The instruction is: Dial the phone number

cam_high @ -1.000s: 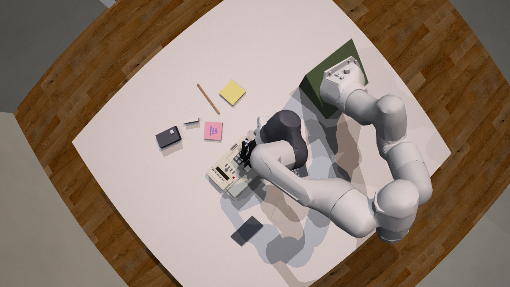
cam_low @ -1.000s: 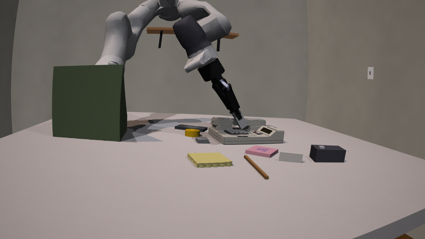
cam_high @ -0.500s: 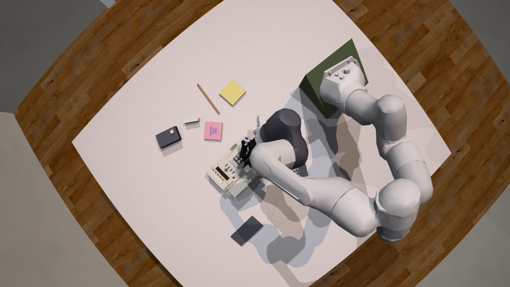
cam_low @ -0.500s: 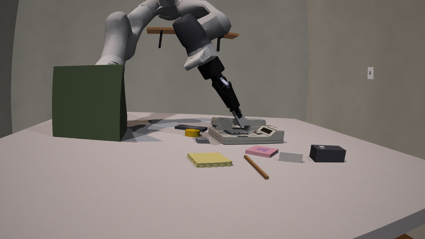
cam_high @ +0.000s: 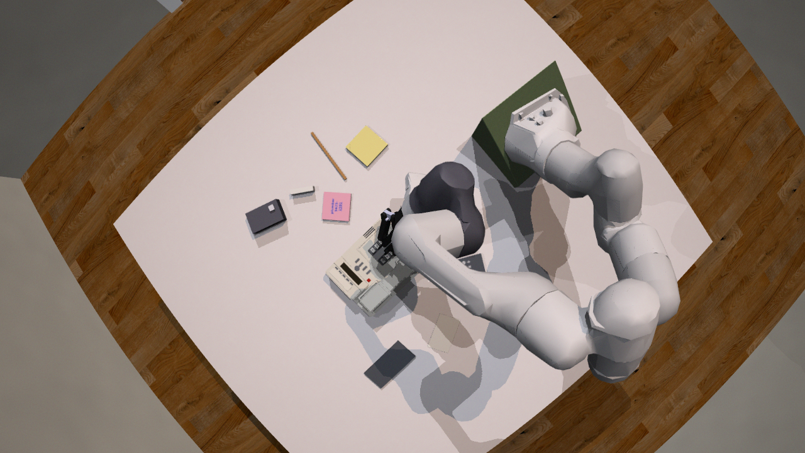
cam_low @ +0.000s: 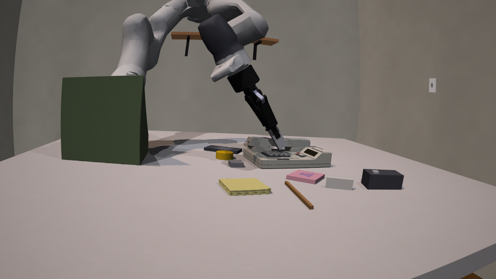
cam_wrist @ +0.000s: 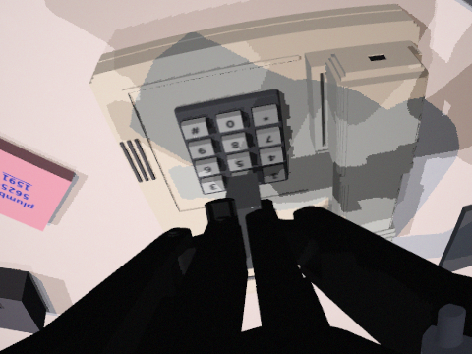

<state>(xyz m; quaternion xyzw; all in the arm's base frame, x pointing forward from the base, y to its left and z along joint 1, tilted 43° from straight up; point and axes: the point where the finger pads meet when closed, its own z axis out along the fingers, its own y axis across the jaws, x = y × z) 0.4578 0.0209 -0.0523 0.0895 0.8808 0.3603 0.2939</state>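
Note:
The beige desk phone (cam_high: 349,275) (cam_low: 294,161) (cam_wrist: 132,98) lies near the table's middle. Its handset (cam_low: 298,142) (cam_wrist: 374,132) rests in the cradle beside the dark keypad (cam_high: 375,251) (cam_low: 274,153) (cam_wrist: 230,138). My gripper (cam_high: 385,248) (cam_low: 280,145) (cam_wrist: 247,198) is shut with nothing between the fingers. It leans down onto the keypad, and its joined tips cover the middle key of the top row. The pink note (cam_high: 336,206) (cam_low: 305,176) (cam_wrist: 29,187) with blue writing lies on the table next to the phone.
A tall green box (cam_high: 526,129) (cam_low: 102,119) stands by the arm's base. A yellow pad (cam_high: 366,145) (cam_low: 244,185), a pencil (cam_high: 328,156) (cam_low: 298,195), a grey card (cam_high: 302,190) (cam_low: 339,183) and a black box (cam_high: 265,216) (cam_low: 382,179) lie beyond the note. A dark slab (cam_high: 389,363), a yellow puck (cam_low: 224,154) and a grey block (cam_low: 236,162) lie near the phone.

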